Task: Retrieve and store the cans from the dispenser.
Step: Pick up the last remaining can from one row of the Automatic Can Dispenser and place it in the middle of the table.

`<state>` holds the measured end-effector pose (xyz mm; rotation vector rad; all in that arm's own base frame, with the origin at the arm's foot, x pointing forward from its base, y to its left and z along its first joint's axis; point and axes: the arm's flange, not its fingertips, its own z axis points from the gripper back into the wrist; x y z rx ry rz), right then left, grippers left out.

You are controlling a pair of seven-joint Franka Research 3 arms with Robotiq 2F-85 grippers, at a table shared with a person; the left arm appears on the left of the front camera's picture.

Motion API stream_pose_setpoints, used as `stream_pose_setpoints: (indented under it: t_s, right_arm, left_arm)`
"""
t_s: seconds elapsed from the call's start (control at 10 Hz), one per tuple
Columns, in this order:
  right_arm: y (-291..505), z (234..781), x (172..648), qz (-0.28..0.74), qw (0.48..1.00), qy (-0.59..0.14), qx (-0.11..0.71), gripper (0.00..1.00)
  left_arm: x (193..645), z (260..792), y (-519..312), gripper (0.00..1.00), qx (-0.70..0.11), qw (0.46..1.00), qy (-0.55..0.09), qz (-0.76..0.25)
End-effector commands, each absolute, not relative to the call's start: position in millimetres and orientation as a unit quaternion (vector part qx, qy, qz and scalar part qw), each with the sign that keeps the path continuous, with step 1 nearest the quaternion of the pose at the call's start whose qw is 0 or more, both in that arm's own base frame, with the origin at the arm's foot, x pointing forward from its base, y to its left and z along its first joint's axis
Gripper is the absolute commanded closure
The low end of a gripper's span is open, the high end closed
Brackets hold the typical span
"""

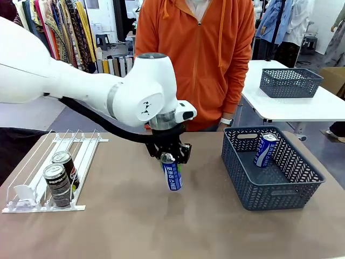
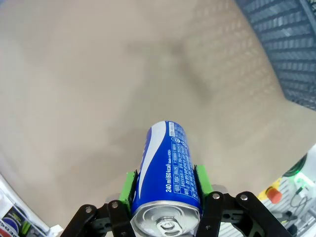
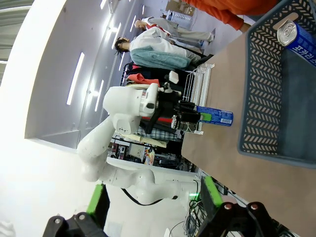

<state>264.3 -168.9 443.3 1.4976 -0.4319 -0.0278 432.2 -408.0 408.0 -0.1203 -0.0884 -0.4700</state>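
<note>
blue can (image 2: 165, 168) pinched near its top by left hand (image 2: 166, 182), being lowered onto desk (image 1: 135, 226), basket (image 1: 269, 197) at three o'clock; right hand (image 3: 153, 195) gapes empty

1. You see your left end effector (image 2: 165, 186) clamped on a blue can (image 2: 167, 163), with its green pads (image 2: 129, 186) pressed against both sides.
2. The can's silver top faces the camera, and its base points out over the brown bench (image 2: 89, 89).
3. A dark grey mesh basket (image 2: 291, 44) sits in the upper right corner, apart from the can.
</note>
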Motion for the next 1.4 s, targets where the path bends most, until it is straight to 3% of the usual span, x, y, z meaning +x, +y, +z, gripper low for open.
stream_pose_setpoints:
  t_s: [0.0, 0.5, 0.7, 0.9, 1.3]
  right_arm:
    - [-169.1, 448.1, 265.7, -0.012, 0.707, -0.199, 0.679, 0.00]
    - [-169.1, 448.1, 265.7, -0.012, 0.707, -0.199, 0.679, 0.00]
    - [-169.1, 448.1, 265.7, -0.012, 0.707, -0.199, 0.679, 0.00]
    - [-169.1, 448.1, 265.7, -0.012, 0.707, -0.199, 0.679, 0.00]
    - [-169.1, 448.1, 265.7, -0.012, 0.707, -0.199, 0.679, 0.00]
  left_arm:
    - [434.9, 404.3, -418.4, 1.00, -0.045, 0.971, -0.018, -0.234]
    - [429.5, 396.3, -426.2, 0.97, 0.002, 0.969, -0.021, -0.245]
    - [429.9, 396.0, -426.1, 0.00, 0.001, 0.969, -0.023, -0.245]
    - [426.2, 412.2, -419.7, 0.00, -0.009, 0.970, -0.046, -0.239]
    - [388.0, 533.5, -335.3, 0.00, -0.095, 0.960, -0.091, -0.247]
